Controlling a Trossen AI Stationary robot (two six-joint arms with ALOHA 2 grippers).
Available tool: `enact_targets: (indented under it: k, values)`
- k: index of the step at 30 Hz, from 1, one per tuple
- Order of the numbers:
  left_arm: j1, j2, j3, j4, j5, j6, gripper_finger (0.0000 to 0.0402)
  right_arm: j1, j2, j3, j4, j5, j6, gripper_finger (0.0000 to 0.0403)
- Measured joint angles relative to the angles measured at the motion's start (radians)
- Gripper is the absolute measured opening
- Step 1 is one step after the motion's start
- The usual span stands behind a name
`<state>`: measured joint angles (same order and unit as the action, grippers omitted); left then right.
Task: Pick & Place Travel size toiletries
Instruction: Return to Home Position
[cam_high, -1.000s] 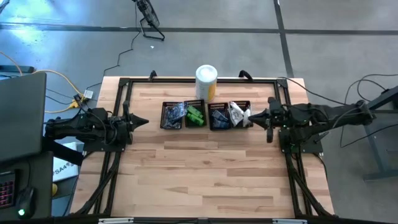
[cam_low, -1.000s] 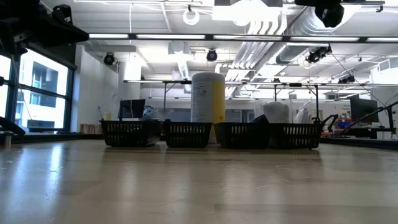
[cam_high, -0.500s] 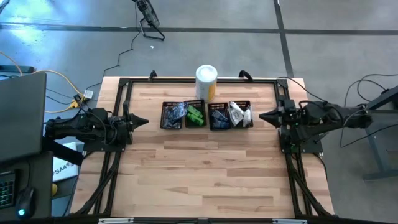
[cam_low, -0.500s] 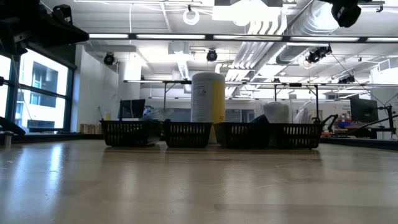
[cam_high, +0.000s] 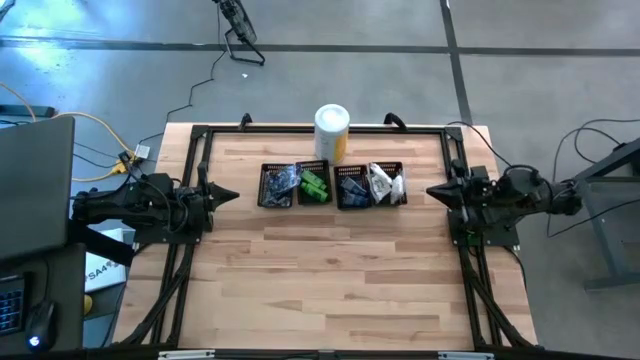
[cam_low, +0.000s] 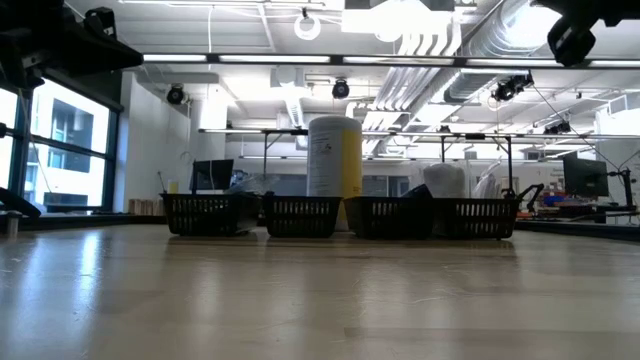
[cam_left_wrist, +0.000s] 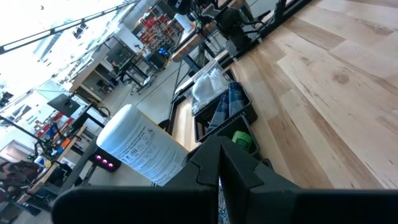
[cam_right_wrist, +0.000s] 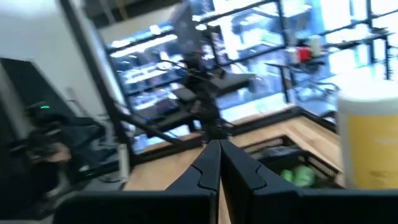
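The left arm (cam_high: 140, 205) and right arm (cam_high: 515, 193) are matte black, built of chunky jointed segments. The left gripper (cam_high: 232, 195) and right gripper (cam_high: 432, 189) taper to dark points.

High view: even overhead light, with soft, short shadows on the table (cam_high: 330, 270). Low view: ceiling strip lights (cam_low: 300, 58) backlight the scene, so the 4 bins (cam_low: 300, 216) read as dark silhouettes and the table carries a pale sheen. Wrist views: bright background areas wash out in glare.
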<state>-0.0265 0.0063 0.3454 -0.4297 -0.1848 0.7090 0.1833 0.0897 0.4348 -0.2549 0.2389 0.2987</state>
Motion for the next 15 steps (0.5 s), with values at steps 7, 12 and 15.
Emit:
enact_targets:
  k: [7, 12, 15]
  values:
    - [0.000, 0.000, 0.000, 0.000, 0.000, 0.000, 0.0000, 0.000, -0.082, -0.047, 0.024, -0.064, -0.017, 0.0002]
    - [0.000, 0.000, 0.000, 0.000, 0.001, 0.000, 0.0000, 0.000, -0.083, -0.066, 0.028, -0.063, -0.062, 0.0002]
    - [0.000, 0.000, 0.000, 0.000, 0.001, 0.000, 0.0000, 0.000, -0.083, -0.095, 0.033, -0.055, -0.067, 0.0002]
